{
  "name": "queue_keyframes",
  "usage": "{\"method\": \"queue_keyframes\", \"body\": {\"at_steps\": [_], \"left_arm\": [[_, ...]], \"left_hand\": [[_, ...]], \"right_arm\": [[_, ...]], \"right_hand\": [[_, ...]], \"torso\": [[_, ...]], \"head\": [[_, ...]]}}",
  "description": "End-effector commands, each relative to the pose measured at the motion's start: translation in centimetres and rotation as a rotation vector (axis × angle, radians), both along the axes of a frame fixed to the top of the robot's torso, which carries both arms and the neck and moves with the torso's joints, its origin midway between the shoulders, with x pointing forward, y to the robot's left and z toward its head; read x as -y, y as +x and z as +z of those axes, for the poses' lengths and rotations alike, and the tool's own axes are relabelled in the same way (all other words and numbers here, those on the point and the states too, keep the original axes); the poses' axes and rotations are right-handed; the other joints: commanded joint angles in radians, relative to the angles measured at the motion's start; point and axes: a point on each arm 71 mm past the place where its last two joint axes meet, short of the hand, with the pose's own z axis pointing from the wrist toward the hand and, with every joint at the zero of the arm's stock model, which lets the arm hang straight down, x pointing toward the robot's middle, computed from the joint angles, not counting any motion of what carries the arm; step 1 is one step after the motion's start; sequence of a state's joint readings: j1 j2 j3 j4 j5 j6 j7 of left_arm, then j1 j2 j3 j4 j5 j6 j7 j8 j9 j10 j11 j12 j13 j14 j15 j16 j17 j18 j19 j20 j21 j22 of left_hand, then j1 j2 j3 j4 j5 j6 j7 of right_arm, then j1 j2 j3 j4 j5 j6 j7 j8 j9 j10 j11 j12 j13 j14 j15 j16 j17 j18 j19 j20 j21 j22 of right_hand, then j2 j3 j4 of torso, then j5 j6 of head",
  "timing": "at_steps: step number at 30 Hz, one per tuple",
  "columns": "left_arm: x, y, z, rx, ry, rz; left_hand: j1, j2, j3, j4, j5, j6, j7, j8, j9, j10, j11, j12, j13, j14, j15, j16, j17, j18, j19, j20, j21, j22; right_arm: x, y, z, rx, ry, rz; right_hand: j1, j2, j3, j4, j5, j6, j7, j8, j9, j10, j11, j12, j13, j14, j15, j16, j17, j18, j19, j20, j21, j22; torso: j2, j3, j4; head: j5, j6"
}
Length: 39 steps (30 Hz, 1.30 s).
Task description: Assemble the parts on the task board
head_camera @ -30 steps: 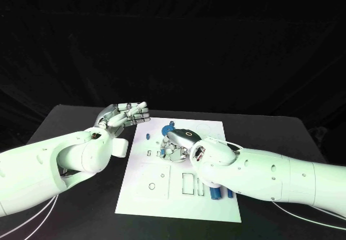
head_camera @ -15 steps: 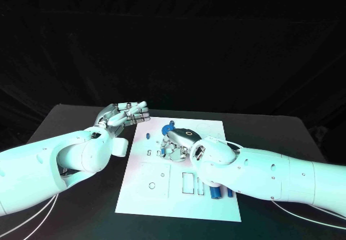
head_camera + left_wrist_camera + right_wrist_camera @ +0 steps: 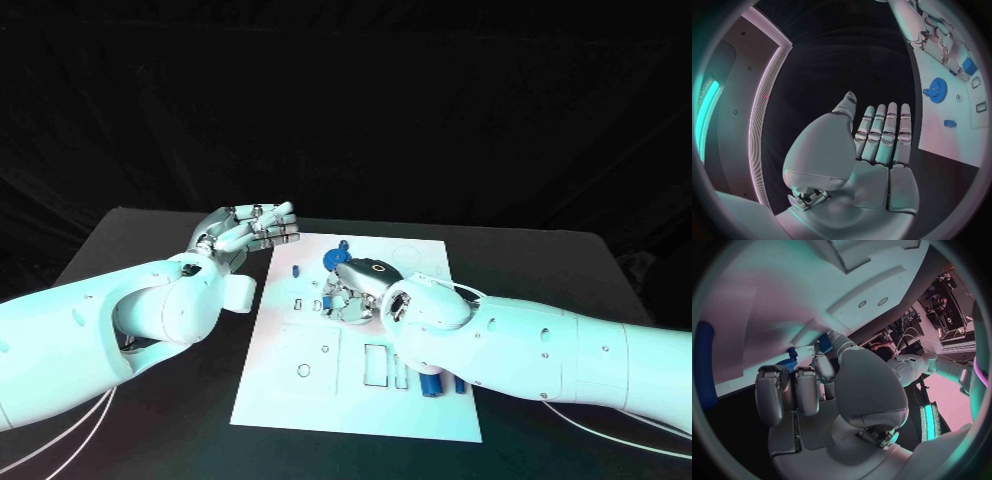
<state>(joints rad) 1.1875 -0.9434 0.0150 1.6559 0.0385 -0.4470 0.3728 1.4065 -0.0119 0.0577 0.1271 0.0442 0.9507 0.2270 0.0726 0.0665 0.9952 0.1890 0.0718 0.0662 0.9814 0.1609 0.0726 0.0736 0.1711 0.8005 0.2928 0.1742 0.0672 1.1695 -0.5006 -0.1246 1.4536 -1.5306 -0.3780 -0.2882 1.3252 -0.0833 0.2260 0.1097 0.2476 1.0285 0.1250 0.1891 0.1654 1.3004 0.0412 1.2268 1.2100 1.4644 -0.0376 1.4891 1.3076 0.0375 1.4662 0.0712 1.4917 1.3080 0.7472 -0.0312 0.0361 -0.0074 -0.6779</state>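
Left robot hand (image 3: 245, 228) is raised just off the task board's (image 3: 310, 385) far left corner, palm sideways, fingers straight and side by side, nothing in it. The left wrist view shows the same flat, empty left robot hand (image 3: 873, 145), with the board's edge beside its fingertips and black tabletop (image 3: 942, 165) under them.

Right robot hand (image 3: 353, 290) is low over the board's middle, fingers curled in toward the surface. In the right wrist view the fingers (image 3: 786, 390) bend around a small blue part (image 3: 790, 360) right at the fingertips; I cannot tell whether it is actually pinched or only touched.

A blue gear (image 3: 336, 259) lies on the board just beyond the right robot hand, close to its knuckles. From the left wrist view the gear (image 3: 936, 91) sits between the two robot hands, with a small blue piece (image 3: 950, 123) near it on the white surface.

Blue cylinders (image 3: 433, 381) lie near the board's right edge, behind the right robot hand, tucked against its forearm.

Board's near half, behind the right robot hand, shows bare white with rectangular slots (image 3: 378, 365). Black tabletop (image 3: 130, 240) extends past the board on all sides; dark backdrop beyond.
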Motion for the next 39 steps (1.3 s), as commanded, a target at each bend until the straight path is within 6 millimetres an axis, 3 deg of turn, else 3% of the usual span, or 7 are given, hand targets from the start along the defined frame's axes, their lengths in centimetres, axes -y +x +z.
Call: {"method": "queue_keyframes", "body": {"at_steps": [1,18,23,31,35,39], "left_arm": [[0.2,0.0,0.1,0.004,-0.011,-0.019],[0.2,0.0,0.1,0.003,-0.011,-0.019],[0.2,0.0,0.1,0.002,-0.011,-0.018],[0.1,0.1,0.0,-0.004,0.003,-0.016],[-0.4,0.3,-0.3,-0.024,0.066,-0.006],[-0.8,0.7,-0.9,-0.059,0.136,-0.038]], "left_hand": [[0.007,0.002,0.002,-0.006,0.006,0.002,0.004,-0.004,0.0,-0.005,0.001,-0.005,0.0,-0.002,0.001,-0.004,0.0,0.003,0.005,-0.002,0.0,0.002],[0.007,0.002,0.002,-0.006,0.006,0.002,0.004,-0.004,0.0,-0.005,0.001,-0.005,0.0,-0.002,0.001,-0.004,0.0,0.003,0.005,-0.002,0.0,0.002],[0.007,0.002,0.002,-0.006,0.006,0.002,0.004,-0.004,0.0,-0.005,0.001,-0.005,0.0,-0.002,0.001,-0.004,0.0,0.003,0.005,-0.002,0.0,0.002],[0.007,0.003,0.001,-0.008,0.006,0.003,0.003,-0.004,0.0,-0.004,0.0,-0.004,0.0,0.001,0.0,-0.003,0.0,0.004,0.008,-0.002,0.002,0.002],[-0.009,0.002,-0.01,-0.006,0.007,0.035,-0.012,0.006,0.004,0.032,-0.017,0.007,0.004,0.067,-0.021,0.021,0.012,0.015,0.067,-0.012,0.034,0.014],[-0.027,-0.001,-0.022,0.002,0.007,0.068,-0.023,0.014,0.005,0.107,-0.038,0.031,0.012,0.157,-0.05,0.052,0.028,0.016,0.135,-0.035,0.069,0.025]], "right_arm": [[0.0,0.0,-0.3,-0.015,-0.018,0.0],[0.0,0.1,-0.2,-0.002,0.002,0.003],[0.0,0.0,0.0,0.006,0.015,0.004],[0.1,-0.3,0.8,0.064,0.109,0.013],[0.7,-1.0,1.8,0.086,0.187,0.083],[2.2,-1.1,3.3,0.101,0.249,0.131]], "right_hand": [[-0.011,-0.007,-0.003,0.007,0.002,-0.013,0.002,-0.007,-0.002,-0.009,0.002,-0.009,-0.004,0.071,0.009,-0.004,0.11,-0.012,0.04,0.007,-0.005,0.191],[-0.042,-0.035,-0.027,0.02,-0.005,-0.042,0.013,-0.022,-0.011,-0.03,0.014,-0.027,-0.021,0.07,0.02,-0.006,0.108,-0.01,0.036,0.018,-0.012,0.187],[-0.068,-0.055,-0.069,0.036,-0.026,-0.079,0.023,-0.043,-0.021,-0.058,0.023,-0.053,-0.047,0.069,0.028,-0.01,0.103,-0.008,0.03,0.025,-0.021,0.182],[-0.063,-0.061,-0.14,0.065,-0.047,-0.124,0.04,-0.072,-0.036,-0.087,0.038,-0.072,-0.072,0.067,0.041,-0.015,0.096,-0.005,0.023,0.037,-0.033,0.175],[-0.032,-0.045,-0.168,0.085,-0.048,-0.148,0.049,-0.085,-0.045,-0.076,0.046,-0.052,-0.057,0.07,0.048,-0.009,0.107,-0.006,0.025,0.044,-0.032,0.177],[-0.026,-0.043,-0.174,0.089,-0.053,-0.148,0.049,-0.085,-0.046,-0.083,0.047,-0.057,-0.064,0.067,0.049,-0.014,0.099,0.001,0.009,0.045,-0.055,0.16]], "torso": [[0.0,0.0,0.0002],[0.0,-0.0004,0.0001],[0.0,-0.0004,0.0005],[-0.001,0.0,0.0005],[-0.005,0.0015,-0.0015],[-0.016,0.0028,-0.0051]], "head": [[0.0,0.001],[-0.003,0.001],[-0.004,0.001],[-0.004,0.002],[-0.007,0.008],[-0.002,0.012]]}}
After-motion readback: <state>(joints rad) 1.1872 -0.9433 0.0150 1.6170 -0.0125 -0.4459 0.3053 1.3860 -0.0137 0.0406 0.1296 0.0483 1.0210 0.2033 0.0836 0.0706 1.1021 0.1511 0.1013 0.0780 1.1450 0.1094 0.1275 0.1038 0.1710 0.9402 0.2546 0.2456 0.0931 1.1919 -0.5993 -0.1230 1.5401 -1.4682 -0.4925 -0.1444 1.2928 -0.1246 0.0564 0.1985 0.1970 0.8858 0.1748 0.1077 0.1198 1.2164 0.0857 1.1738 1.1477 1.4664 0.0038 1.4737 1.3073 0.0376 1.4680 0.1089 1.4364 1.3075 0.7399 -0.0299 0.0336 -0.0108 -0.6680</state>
